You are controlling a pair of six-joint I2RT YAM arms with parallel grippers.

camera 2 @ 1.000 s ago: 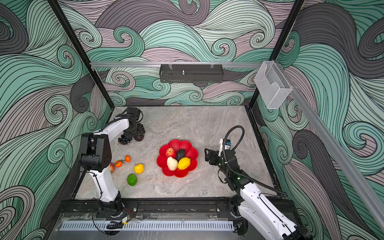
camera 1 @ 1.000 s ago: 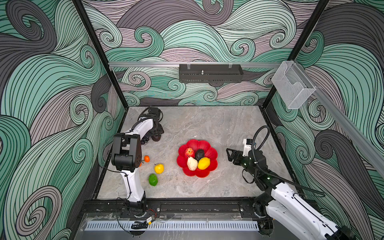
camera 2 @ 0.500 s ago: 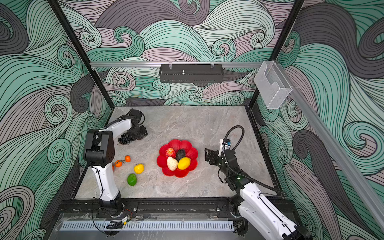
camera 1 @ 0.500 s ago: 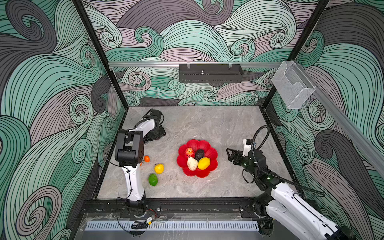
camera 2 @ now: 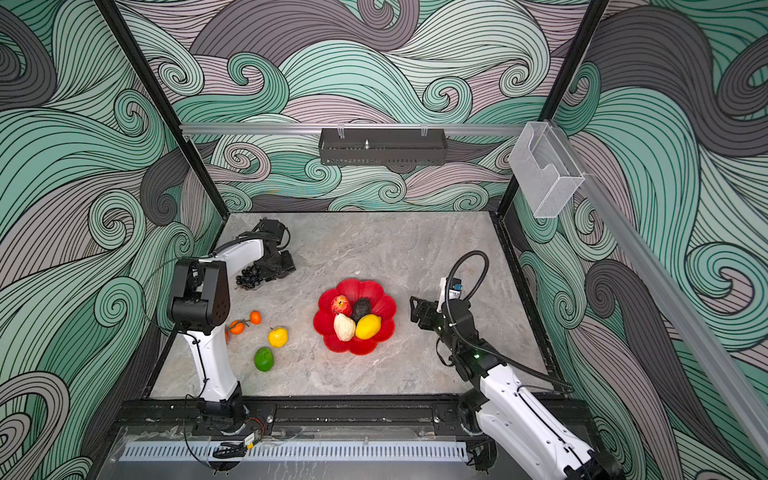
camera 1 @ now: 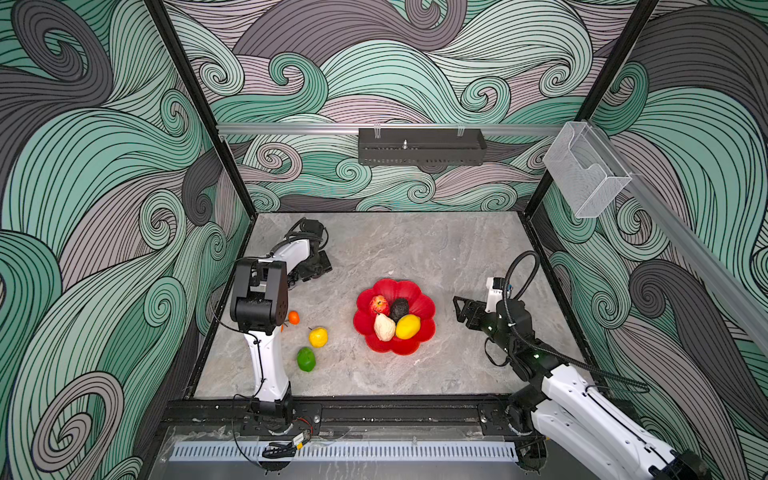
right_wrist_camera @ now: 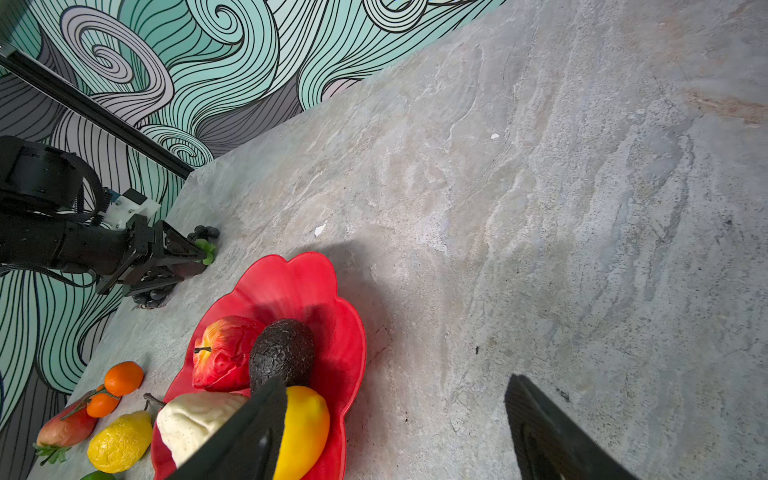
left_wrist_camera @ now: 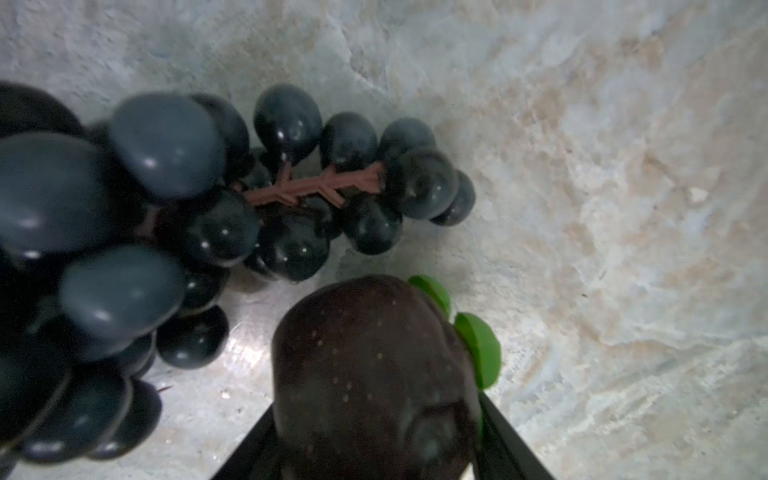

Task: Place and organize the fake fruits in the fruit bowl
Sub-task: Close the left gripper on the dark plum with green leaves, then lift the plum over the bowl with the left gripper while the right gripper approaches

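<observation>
Left gripper [right_wrist_camera: 193, 259]: black jaws are closed around a dark maroon fruit [left_wrist_camera: 374, 374]. The fruit is rounded and faintly speckled, with flat green leaves [left_wrist_camera: 478, 353] at one end, and is held low at the table. Just beside it lies the grape bunch [left_wrist_camera: 208, 199], glossy blue-black beads on a brown stem.

Right gripper [camera 1: 463, 309]: jaws spread, nothing between them, hovering near the fruit bowl [camera 1: 419, 291] on its right.

The bowl is glossy red with a petal rim and stands mid-table. It holds a wrinkled red apple [camera 1: 378, 304], a pebbled dark avocado [camera 1: 399, 309], a beige pear [camera 1: 384, 327] and a smooth lemon [camera 1: 408, 326], packed together.

Loose on the grey marbled table [camera 1: 415, 249], left of the bowl: two stemmed oranges [camera 2: 237, 327], a dimpled lemon [camera 2: 277, 336] and a green lime [camera 2: 263, 359].
</observation>
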